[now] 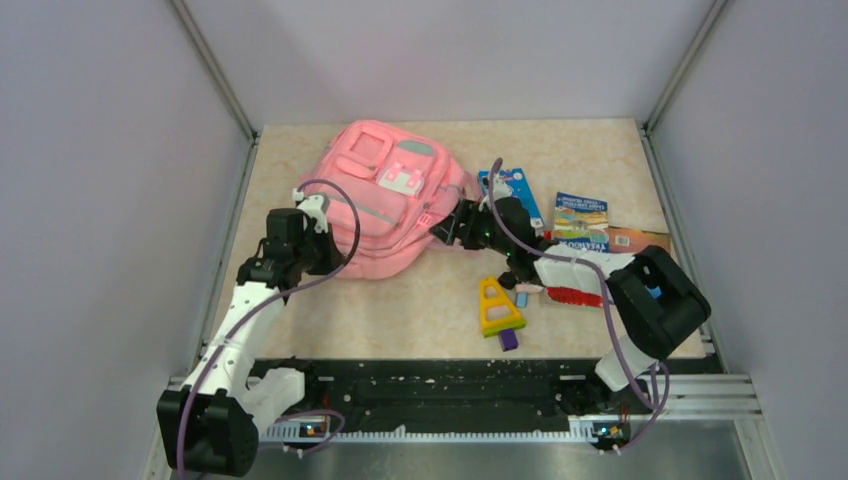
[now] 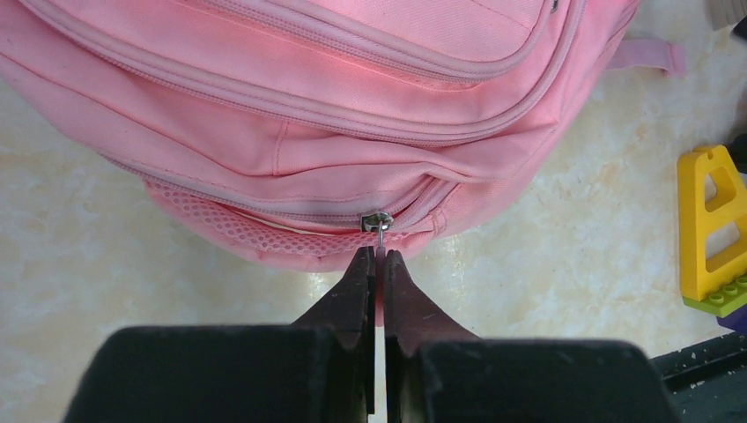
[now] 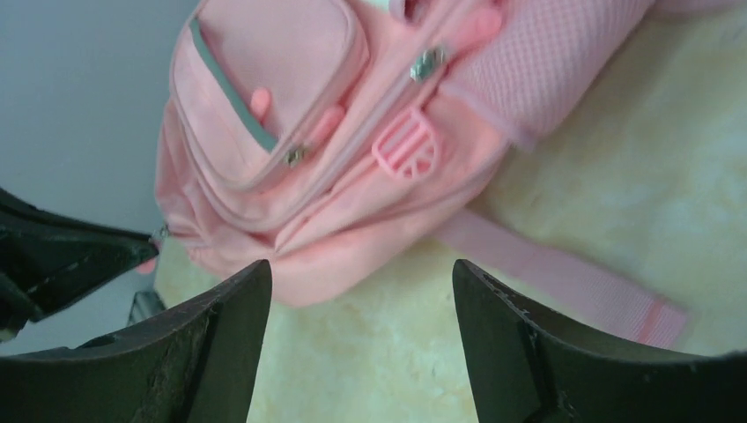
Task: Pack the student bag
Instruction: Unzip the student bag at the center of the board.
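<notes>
The pink student bag (image 1: 390, 195) lies on the table at the back left centre. In the left wrist view the student bag (image 2: 352, 106) fills the top, with a metal zipper slider (image 2: 379, 220) on its near edge. My left gripper (image 2: 380, 260) is shut on the pink pull tab hanging from that slider; it shows at the bag's near-left side in the top view (image 1: 332, 245). My right gripper (image 1: 447, 232) is open and empty beside the bag's right side. In the right wrist view, the right gripper (image 3: 361, 273) hovers just off the bag (image 3: 335, 132), above bare table.
A yellow toy frame (image 1: 497, 305) with a purple piece (image 1: 508, 338) lies at the front centre and shows in the left wrist view (image 2: 709, 220). A blue card (image 1: 512, 190), a booklet (image 1: 580, 220) and a red-white item (image 1: 572, 295) lie right. A bag strap (image 3: 573, 282) trails on the table.
</notes>
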You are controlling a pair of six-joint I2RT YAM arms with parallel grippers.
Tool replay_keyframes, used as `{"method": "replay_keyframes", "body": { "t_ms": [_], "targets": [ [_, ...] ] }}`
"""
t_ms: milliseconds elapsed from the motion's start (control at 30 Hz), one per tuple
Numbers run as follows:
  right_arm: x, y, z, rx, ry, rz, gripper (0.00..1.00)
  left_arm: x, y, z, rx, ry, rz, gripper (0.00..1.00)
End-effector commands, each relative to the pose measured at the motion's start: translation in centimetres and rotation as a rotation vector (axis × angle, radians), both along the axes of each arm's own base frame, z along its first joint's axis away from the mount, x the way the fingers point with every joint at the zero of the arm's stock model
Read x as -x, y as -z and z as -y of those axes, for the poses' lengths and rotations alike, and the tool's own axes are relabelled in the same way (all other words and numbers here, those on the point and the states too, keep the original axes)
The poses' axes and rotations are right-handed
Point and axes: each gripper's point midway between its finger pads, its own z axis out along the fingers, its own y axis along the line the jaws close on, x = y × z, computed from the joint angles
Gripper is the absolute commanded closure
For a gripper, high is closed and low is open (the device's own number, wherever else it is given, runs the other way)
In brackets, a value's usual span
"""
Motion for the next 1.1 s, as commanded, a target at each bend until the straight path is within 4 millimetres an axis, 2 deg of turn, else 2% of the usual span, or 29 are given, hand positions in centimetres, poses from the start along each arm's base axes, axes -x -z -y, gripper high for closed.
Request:
{"method": "replay_keyframes", "body": {
  "t_ms": [0,100,200,300,767,1067],
  "targets": [
    [3.7,-2.3,-3.5,-0.269,-0.080,-0.082,0.27,-1.3,-2.4,1.2,0.054,0.042,0.090,1.00],
    [5.2,-1.3,-4.9,-0.313,-0.088,-0.117,0.27,-1.2,-2.5,1.3,0.059,0.046,0.094,1.00],
    [6.4,-1.0,-5.3,-0.432,-0.048,-0.138,0.27,-1.2,-2.6,1.5,0.066,0.056,0.096,1.00],
    [6.9,-0.5,-6.1,-0.483,-0.023,-0.156,0.26,-1.1,-2.8,1.8,0.080,0.071,0.102,1.00],
    [4.3,3.1,-8.2,-0.505,0.063,-0.221,0.19,-1.1,-2.7,2.1,0.089,0.081,0.094,1.00],
    [2.6,3.9,-9.4,-0.496,0.083,-0.206,0.17,-1.1,-2.7,2.2,0.092,0.089,0.094,1.00]
  ]
}}
